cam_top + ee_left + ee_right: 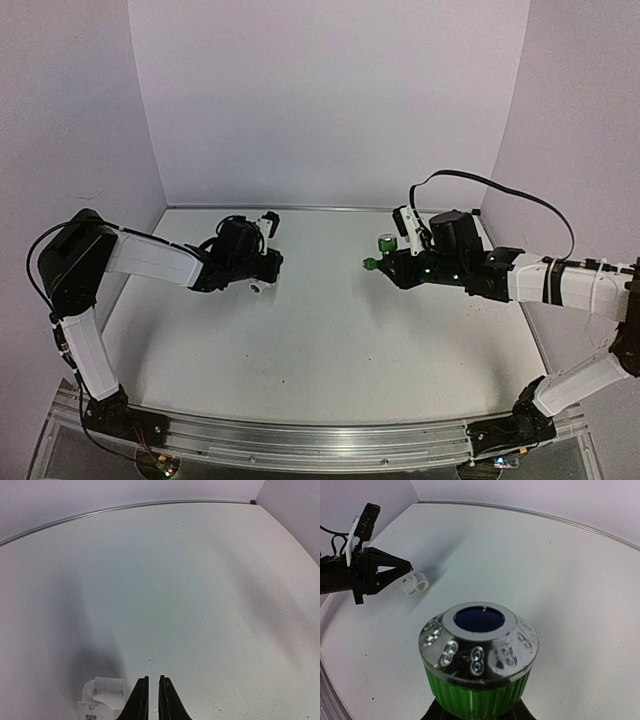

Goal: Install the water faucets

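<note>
Your left gripper (pixel 154 680): jaws were pinched near-shut, empty. Small white stubby plastic pipe fitting (pixel 102 695) lay on white table (pixel 200 580) just beside them, not between. Farther across, your right gripper (pixel 390 260) clamped small green plastic round-knobbed tap (pixel 479 665), well apart.

Soft even light (fisheye-curved wrist views)
</note>
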Action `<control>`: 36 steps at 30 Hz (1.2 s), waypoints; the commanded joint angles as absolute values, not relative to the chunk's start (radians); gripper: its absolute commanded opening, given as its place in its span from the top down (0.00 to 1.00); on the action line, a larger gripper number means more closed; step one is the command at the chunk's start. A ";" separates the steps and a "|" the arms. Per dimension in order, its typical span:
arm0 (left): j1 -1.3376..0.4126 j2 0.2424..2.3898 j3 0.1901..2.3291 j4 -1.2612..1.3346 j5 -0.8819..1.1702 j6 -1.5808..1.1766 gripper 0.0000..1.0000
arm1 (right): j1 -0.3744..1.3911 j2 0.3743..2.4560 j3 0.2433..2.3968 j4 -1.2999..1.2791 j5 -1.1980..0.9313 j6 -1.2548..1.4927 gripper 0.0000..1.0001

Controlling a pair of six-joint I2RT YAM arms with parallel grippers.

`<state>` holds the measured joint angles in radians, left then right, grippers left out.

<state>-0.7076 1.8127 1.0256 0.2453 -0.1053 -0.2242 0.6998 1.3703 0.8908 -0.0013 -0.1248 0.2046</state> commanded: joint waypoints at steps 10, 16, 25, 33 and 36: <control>-0.689 2.020 1.572 -0.553 0.009 -0.387 0.22 | 0.699 1.354 0.937 0.028 -0.160 0.218 1.00; -0.689 2.151 1.786 -0.830 0.005 -0.327 0.18 | 0.698 1.355 0.935 0.027 -0.162 0.210 1.00; -0.662 2.305 1.946 -0.977 -0.166 -0.268 0.17 | 0.698 1.347 0.916 0.032 -0.178 0.225 1.00; -0.658 2.281 1.953 -0.980 -0.181 -0.286 0.18 | 0.698 1.348 0.916 0.028 -0.140 0.229 1.00; -0.659 2.264 1.953 -0.981 -0.195 -0.302 0.18 | 0.698 1.353 0.911 0.027 -0.069 0.246 1.00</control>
